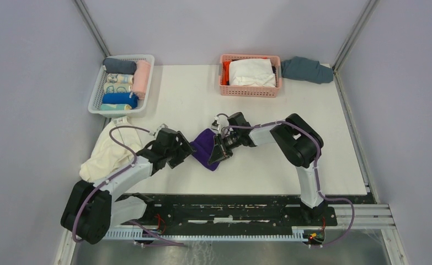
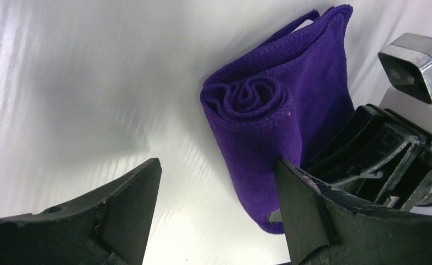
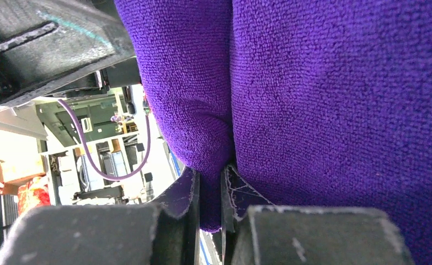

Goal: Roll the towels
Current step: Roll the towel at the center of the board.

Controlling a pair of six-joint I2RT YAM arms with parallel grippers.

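The purple towel (image 1: 204,153) lies half rolled at the middle of the table (image 1: 191,94). Its coiled end faces the left gripper (image 1: 181,150), which gapes wide just beside it. The right gripper (image 1: 220,148) pinches a fold on the opposite side.

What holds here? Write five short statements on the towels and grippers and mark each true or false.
1. The right gripper is shut on the purple towel. True.
2. The left gripper grips the purple towel. False: it is open and holds nothing.
3. One end of the purple towel shows a rolled spiral. True.
4. The white basket holds rolled cloths. True.
5. The cream towel lies in the white basket. False: it lies crumpled at the left edge of the table.
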